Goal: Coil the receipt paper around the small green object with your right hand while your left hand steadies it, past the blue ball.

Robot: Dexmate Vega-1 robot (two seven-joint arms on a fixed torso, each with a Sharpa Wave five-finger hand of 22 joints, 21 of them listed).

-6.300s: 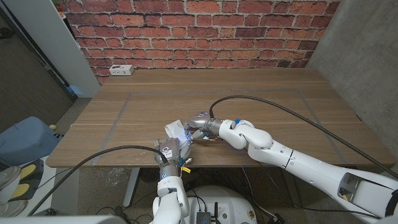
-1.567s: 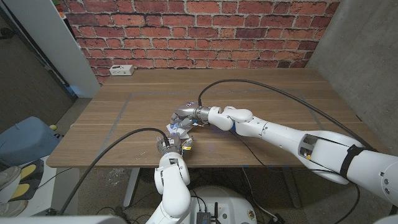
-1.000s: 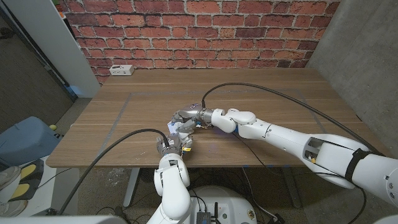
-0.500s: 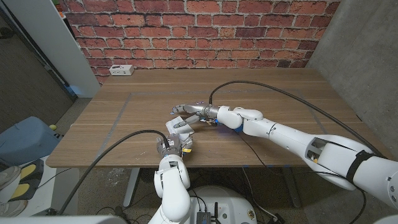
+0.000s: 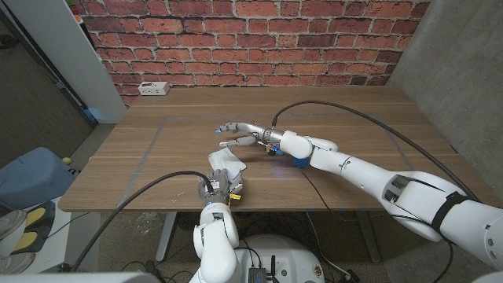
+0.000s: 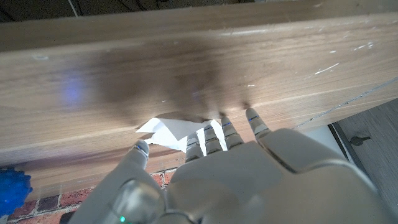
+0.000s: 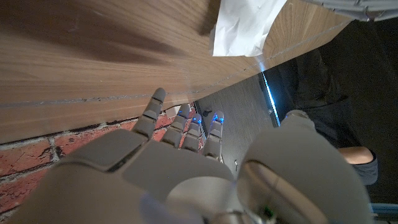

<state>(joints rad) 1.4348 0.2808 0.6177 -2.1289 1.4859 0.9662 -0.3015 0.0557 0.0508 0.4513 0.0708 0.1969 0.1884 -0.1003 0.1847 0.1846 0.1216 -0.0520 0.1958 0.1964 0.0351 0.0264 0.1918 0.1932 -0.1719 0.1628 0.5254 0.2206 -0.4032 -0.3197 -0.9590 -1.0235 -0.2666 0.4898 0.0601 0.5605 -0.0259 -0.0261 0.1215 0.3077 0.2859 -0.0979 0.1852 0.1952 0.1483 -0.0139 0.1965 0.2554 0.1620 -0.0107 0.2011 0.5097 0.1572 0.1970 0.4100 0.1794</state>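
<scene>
- Head view: the right hand (image 5: 238, 134) has let go and lifted away toward 12 o'clock, fingers spread, holding nothing. The receipt paper (image 5: 223, 163) lies at 6 o'clock from it, spread as a loose, creased sheet. The left hand (image 5: 221, 185) touches the paper; I cannot tell if it grips. The blue ball (image 5: 300, 161) sits under the right arm.
- Left wrist view: fingertips (image 6: 251, 115) reach past the paper (image 6: 166, 129). Blue ball (image 6: 12, 189) too.
- Right wrist view: open fingers (image 7: 155, 99), paper (image 7: 242, 25) well apart. The coiling doesn't look done. The green object is hidden.

Left hand (image 5: 222, 185) on receipt paper (image 5: 223, 163); right hand (image 5: 242, 134) apart, fingers spread.
</scene>
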